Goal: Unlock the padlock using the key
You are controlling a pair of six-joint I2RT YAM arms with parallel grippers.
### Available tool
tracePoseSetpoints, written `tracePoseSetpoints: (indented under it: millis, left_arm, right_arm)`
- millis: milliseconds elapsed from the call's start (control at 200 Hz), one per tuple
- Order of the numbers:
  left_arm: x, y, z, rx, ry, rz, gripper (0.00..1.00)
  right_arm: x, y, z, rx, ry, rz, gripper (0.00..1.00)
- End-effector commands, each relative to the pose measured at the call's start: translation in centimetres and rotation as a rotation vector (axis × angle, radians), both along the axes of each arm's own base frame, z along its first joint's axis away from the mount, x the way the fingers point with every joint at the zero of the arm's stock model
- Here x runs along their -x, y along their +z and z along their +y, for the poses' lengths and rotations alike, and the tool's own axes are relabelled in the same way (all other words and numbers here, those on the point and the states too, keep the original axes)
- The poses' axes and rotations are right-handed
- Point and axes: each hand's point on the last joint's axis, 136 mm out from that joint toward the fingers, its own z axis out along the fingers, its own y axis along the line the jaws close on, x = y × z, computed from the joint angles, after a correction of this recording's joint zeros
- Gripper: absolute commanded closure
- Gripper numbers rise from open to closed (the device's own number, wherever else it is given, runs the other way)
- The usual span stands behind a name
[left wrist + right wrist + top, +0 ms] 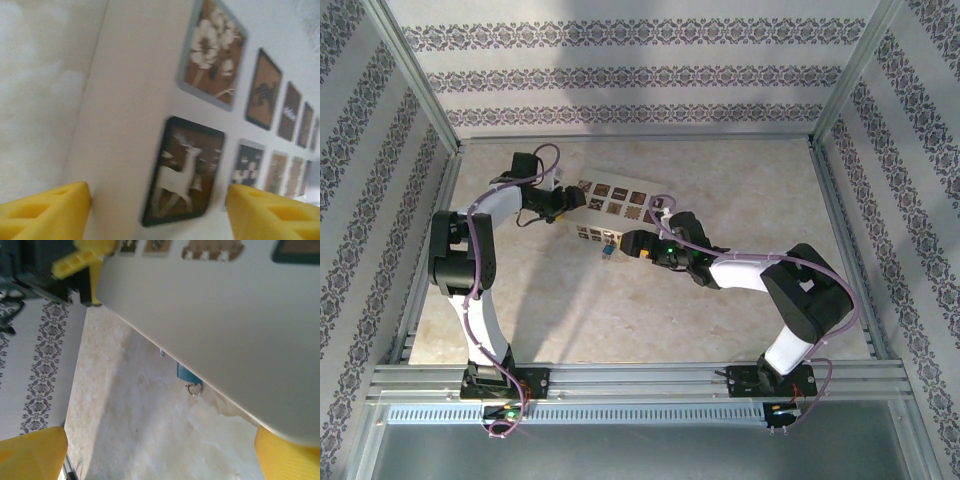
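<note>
Yellow pads [45, 212] of L gripper [159, 212] stand wide apart in the L wrist view, nothing held. A white box [130, 90] lies under and beyond them, its deer tile [182, 172] btwn the pads. Whether either pad touches the box we cannot tell. R gripper [160, 455], low beside the box's near edge, likewise has its pads [32, 452] spread wide and holds nothing. We find the blue padlock [187, 373] hanging at the box's lower edge, above the table [150, 440], w/ a small ring [194, 389] just under it. We cannot make out the key. From above, the box sits askew mid-table: L gripper at its left end, R gripper at its near right, padlock just beside R gripper.
</note>
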Motion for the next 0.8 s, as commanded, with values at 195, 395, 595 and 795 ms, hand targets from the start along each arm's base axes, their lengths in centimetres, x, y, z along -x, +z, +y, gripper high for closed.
tracePoseSetpoints:
  millis: [195,395,595,795]
  left_arm:
    - [3.8,0.6,-2.6,0.067,-0.047,0.018,0.36]
    - [4.9,1.1,-2.9,0.082,-0.014,0.002,0.36]
    - [5.2,2.2,-3.0,0.091,0.009,-0.033,0.32]
    - [5.2,6.4,-1.4,0.022,0.079,-0.171,0.28]
  right_arm:
    - [-3.9,0.7,-1.6,0.037,-0.024,-0.093,0.04]
    - [-6.3,1.0,-3.6,0.067,-0.027,-0.173,0.04]
    - [-6.3,2.0,-4.2,0.052,0.0,-0.235,0.04]
    - [-3.3,3.3,-4.4,0.028,0.013,-0.277,0.06]
